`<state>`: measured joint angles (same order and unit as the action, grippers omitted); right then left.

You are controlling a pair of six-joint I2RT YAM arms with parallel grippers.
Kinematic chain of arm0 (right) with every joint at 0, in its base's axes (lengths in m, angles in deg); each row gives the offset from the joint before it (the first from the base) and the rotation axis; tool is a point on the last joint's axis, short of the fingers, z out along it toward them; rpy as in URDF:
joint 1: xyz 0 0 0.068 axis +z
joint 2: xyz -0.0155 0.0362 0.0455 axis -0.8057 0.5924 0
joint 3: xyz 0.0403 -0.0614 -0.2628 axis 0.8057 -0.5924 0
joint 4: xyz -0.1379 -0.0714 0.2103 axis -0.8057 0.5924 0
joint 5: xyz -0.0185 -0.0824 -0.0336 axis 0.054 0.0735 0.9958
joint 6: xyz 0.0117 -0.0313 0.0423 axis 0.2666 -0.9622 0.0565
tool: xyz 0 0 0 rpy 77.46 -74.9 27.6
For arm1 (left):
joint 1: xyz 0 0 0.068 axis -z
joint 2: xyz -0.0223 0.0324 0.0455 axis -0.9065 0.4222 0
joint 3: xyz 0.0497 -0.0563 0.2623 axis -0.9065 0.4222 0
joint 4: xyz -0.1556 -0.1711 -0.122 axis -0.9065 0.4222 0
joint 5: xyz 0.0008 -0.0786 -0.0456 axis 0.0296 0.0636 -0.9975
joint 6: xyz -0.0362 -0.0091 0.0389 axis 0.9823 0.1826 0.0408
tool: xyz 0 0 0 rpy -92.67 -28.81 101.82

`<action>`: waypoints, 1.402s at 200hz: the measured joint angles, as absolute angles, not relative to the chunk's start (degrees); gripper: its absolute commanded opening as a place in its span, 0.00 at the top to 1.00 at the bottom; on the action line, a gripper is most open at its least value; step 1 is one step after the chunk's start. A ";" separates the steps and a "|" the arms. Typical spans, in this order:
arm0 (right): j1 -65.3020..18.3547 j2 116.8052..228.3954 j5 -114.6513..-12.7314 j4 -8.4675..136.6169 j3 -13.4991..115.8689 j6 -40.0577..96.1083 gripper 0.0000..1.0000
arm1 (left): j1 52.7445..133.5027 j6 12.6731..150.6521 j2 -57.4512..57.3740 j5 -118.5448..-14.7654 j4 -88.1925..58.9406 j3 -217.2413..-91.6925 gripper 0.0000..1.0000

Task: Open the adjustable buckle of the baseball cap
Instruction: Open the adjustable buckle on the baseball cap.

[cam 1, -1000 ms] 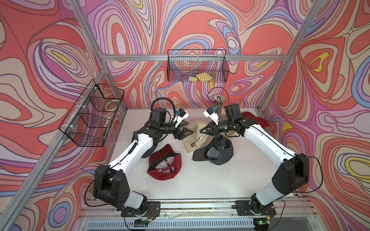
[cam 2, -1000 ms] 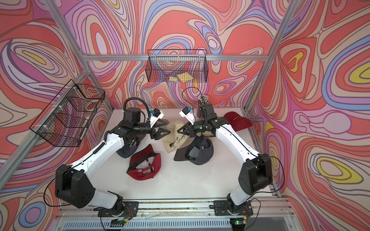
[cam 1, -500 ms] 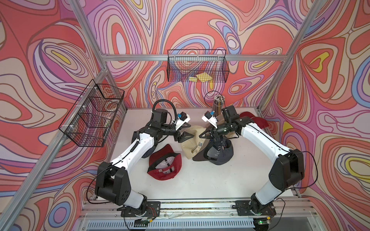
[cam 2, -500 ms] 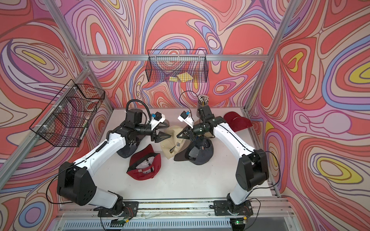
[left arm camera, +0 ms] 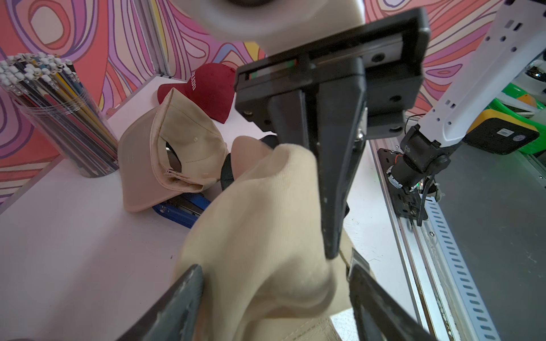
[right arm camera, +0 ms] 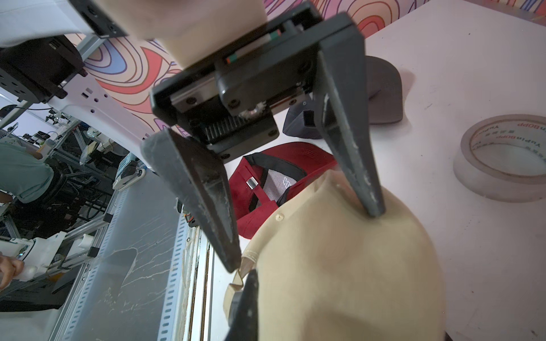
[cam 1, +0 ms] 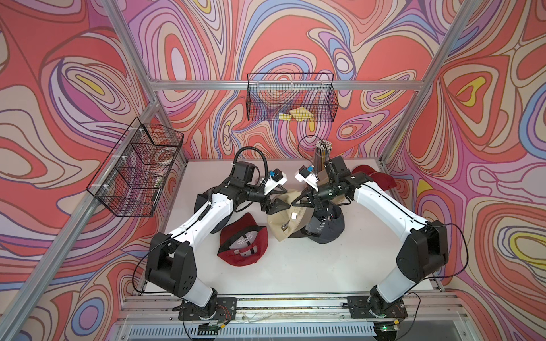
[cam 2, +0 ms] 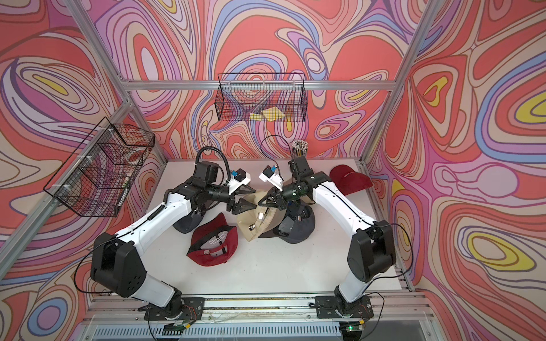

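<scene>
The beige baseball cap [cam 1: 284,224] [cam 2: 247,225] is held in the air above mid-table. My left gripper [cam 1: 277,205] [cam 2: 244,205] [left arm camera: 276,274] is open, its two fingers straddling the cap's soft crown [left arm camera: 260,224]. One fingertip [right arm camera: 374,211] presses into the fabric. My right gripper [cam 1: 297,201] [cam 2: 262,203] [right arm camera: 245,292] faces it, shut on the crown's fabric beside the strap. The metal buckle [left arm camera: 357,261] shows right beside the left gripper's finger; a pale clasp piece [cam 1: 293,215] shows in a top view.
A red cap [cam 1: 243,242] lies inside-up in front. A grey cap [cam 1: 326,228] sits under the right gripper, a dark cap [cam 1: 204,203] under the left arm, a maroon cap [cam 1: 375,178] back right. Pencil cup [cam 1: 322,153], tape roll [right arm camera: 502,156], another beige cap [left arm camera: 165,150] and wall baskets [cam 1: 291,100] surround them.
Both grippers have come closer together and lower over the beige cap. The right gripper moved left with the fabric in it; the cap, still held above the table, has moved a little to the front.
</scene>
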<state>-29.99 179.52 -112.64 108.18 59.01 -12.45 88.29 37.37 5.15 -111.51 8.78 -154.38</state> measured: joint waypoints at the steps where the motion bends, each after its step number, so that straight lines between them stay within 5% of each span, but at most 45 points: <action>1: -29.97 179.52 -112.64 108.07 59.01 -12.39 1.00 | 88.31 37.35 5.17 -111.51 8.87 -154.40 0.28; 150: -29.99 179.48 -112.62 100.12 57.76 -5.63 1.00 | 88.71 35.10 7.07 -112.71 14.26 -157.44 1.00; 192: -29.86 178.32 -110.63 95.64 56.41 -0.32 0.48 | 88.66 37.13 7.27 -110.30 14.31 -157.52 1.00; 217: -29.67 176.05 -104.60 92.55 55.97 5.82 0.03 | 88.71 42.05 7.29 -107.81 12.25 -157.52 1.00; 280: -29.62 170.65 -86.94 88.23 54.75 16.77 0.02 | 89.56 52.08 6.88 -102.65 4.84 -155.71 1.00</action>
